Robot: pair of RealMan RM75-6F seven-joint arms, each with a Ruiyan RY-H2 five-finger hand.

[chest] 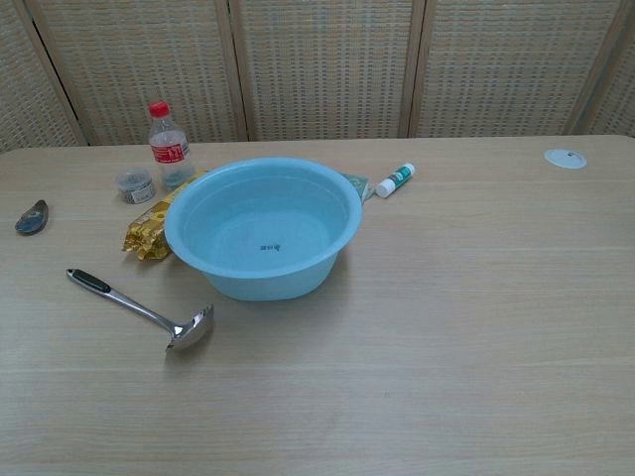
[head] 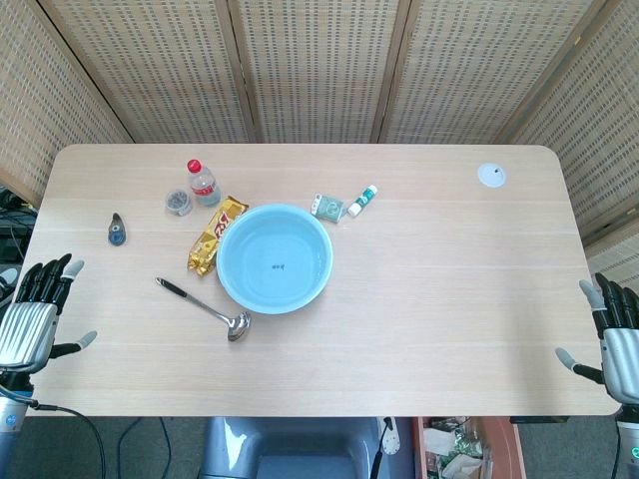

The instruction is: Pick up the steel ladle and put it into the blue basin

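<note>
- One steel ladle [head: 204,308] lies on the table [head: 449,269] just left of one blue basin [head: 275,258].
- Head view alone shows left hand [head: 35,311] and right hand [head: 614,334], fingers spread, holding nothing.

A steel ladle [head: 203,308] with a black grip is lying flat beside an upright blue basin [head: 236,290], nearer the left hand [head: 34,314].

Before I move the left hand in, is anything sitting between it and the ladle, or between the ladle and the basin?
Nothing visible. Bare table lies between the left hand and the steel ladle; its bowl end lies beside the blue basin.
</note>
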